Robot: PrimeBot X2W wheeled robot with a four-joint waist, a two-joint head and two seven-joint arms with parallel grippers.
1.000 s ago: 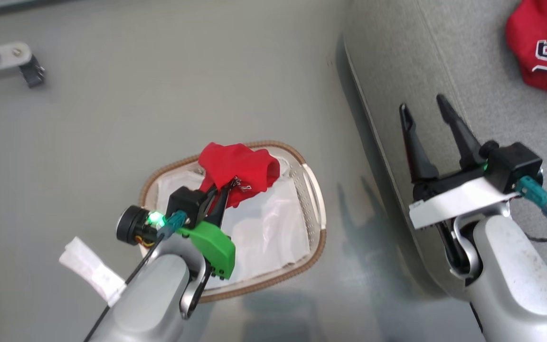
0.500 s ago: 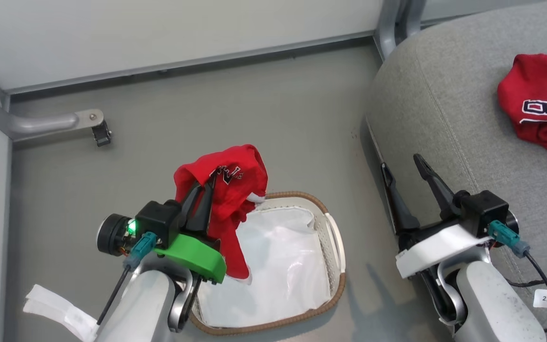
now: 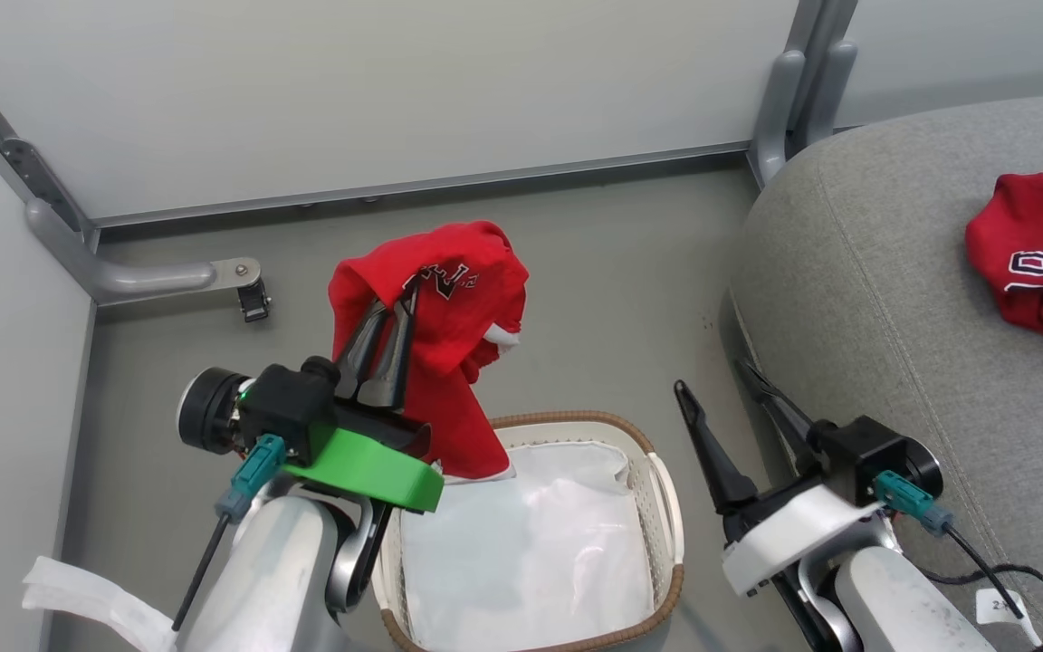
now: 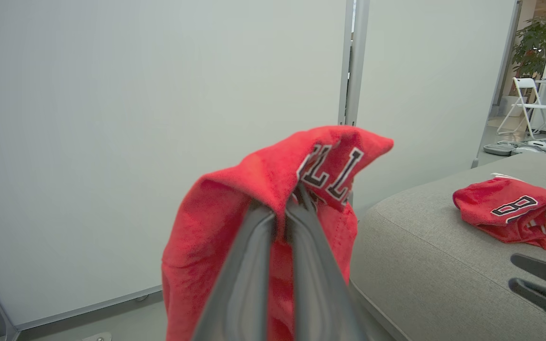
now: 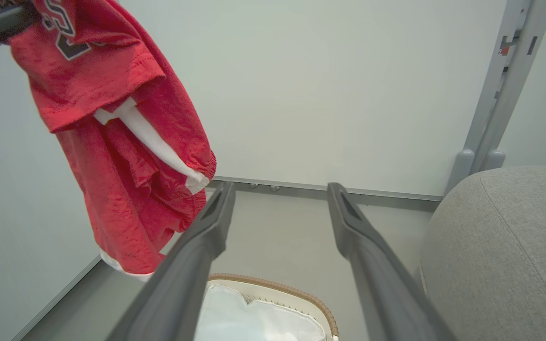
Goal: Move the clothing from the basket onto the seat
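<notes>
Head view: left hand [image 3: 395, 303], clamping the red jersey [image 3: 463, 312], is raising it higher, now clear of the basket [image 3: 559, 418]; the seat [image 3: 884, 326] is awaiting it. Left wrist view: jersey [image 4: 235, 199] is draping over the left hand [image 4: 285, 208]. Right wrist view: right hand [image 5: 280, 187] is moving toward the jersey, spread wide.

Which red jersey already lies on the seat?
The crumpled jersey at the right, resting on the grey seat; the other jersey hangs from the left gripper.
</notes>
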